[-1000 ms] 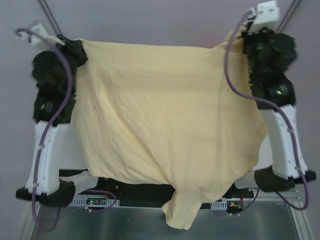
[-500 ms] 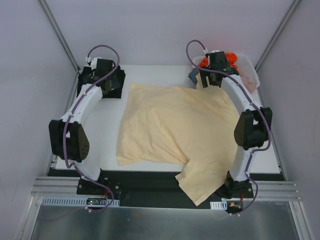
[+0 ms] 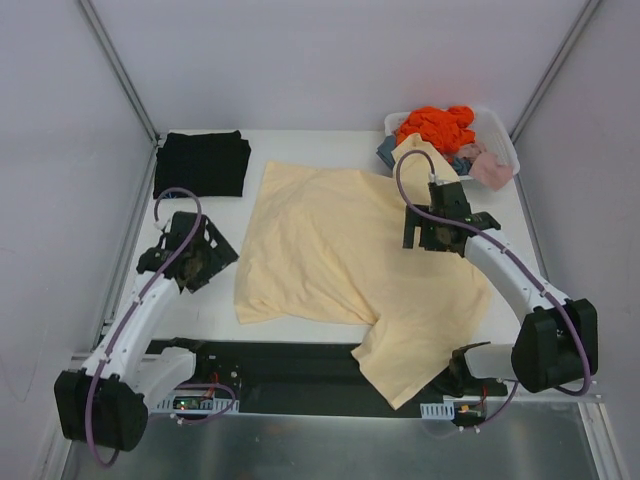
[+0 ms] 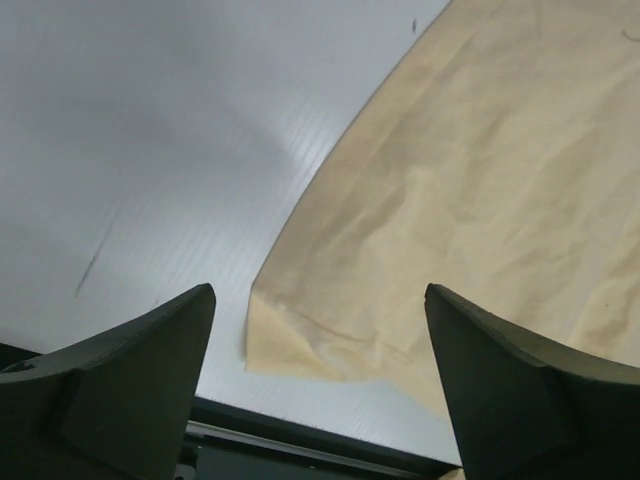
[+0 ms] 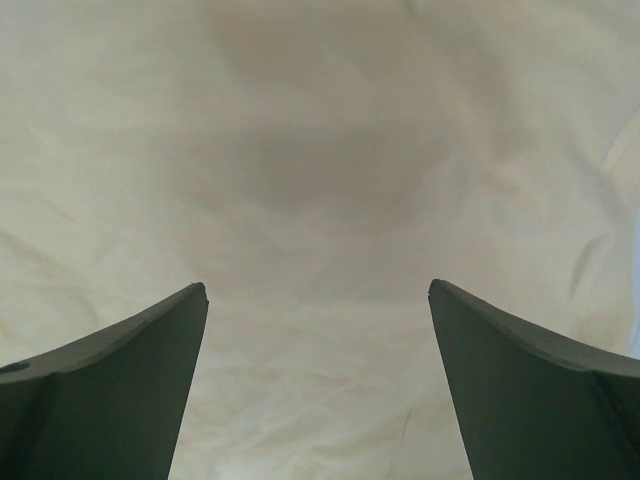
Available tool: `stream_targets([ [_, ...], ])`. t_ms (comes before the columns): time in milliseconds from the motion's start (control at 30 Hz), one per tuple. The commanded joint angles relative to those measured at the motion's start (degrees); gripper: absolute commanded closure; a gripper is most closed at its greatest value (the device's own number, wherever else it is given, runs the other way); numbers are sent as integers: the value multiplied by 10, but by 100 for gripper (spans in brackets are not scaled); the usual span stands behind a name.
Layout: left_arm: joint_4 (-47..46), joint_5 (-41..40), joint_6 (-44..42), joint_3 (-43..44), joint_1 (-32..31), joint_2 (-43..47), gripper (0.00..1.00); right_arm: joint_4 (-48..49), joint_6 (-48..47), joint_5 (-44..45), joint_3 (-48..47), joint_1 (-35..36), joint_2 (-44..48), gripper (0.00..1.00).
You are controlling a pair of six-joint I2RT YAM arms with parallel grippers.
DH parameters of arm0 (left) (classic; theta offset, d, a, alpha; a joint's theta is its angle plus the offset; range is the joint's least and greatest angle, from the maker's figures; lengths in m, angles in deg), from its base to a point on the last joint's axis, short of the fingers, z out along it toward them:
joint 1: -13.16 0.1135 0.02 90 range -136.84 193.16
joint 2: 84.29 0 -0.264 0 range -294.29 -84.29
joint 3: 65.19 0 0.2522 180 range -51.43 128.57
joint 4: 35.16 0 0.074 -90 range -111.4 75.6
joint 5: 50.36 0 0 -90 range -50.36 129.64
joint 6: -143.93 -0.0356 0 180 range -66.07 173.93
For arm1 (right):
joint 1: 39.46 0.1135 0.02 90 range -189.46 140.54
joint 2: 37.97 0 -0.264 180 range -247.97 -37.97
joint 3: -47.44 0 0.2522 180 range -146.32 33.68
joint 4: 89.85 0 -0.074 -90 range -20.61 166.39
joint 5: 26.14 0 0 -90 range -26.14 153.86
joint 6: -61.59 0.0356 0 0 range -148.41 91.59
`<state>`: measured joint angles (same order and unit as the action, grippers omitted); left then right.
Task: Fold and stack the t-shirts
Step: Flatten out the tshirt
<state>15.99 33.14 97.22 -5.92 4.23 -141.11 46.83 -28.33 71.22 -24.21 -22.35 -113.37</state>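
The pale cream-yellow t-shirt (image 3: 340, 250) lies spread out on the white table (image 3: 205, 315), one part hanging over the near edge (image 3: 400, 365). A black t-shirt (image 3: 202, 165) lies folded at the back left corner. My left gripper (image 3: 203, 262) hovers open just left of the yellow shirt; in the left wrist view its gripper (image 4: 318, 292) frames the shirt's near left corner (image 4: 300, 335) with nothing between the fingers. My right gripper (image 3: 433, 232) hangs open above the shirt's right side, and only yellow cloth (image 5: 320, 150) shows past it (image 5: 316, 288).
A white slotted basket (image 3: 502, 140) at the back right holds orange cloth (image 3: 437, 124) and other garments; a yellow flap (image 3: 412, 152) reaches up against it. A black rail (image 3: 290, 365) runs along the near table edge. Walls close in on both sides.
A second ago both grippers held the yellow shirt up high. It has dropped flat onto the table, both grippers have opened and let go, and both arms have drawn back toward the near side.
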Motion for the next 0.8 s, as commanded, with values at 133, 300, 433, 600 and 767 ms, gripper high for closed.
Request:
stream_targets([
  [133, 55, 127, 135, -159, 2, 124, 43, -30, 50, -29, 37, 4, 31, 3],
  [300, 43, 143, 128, -180, 2, 100, 55, -40, 41, -14, 25, 5, 17, 3],
  [433, 24, 141, 121, -198, 1, 75, 50, -40, 42, -15, 25, 4, 10, 3],
  [600, -35, 139, 110, -204, -2, 9, 51, -39, 42, -16, 29, 4, 12, 3],
  [767, -92, 127, 94, -195, -2, -53, 61, -45, 40, 1, 30, 4, 22, 3],
])
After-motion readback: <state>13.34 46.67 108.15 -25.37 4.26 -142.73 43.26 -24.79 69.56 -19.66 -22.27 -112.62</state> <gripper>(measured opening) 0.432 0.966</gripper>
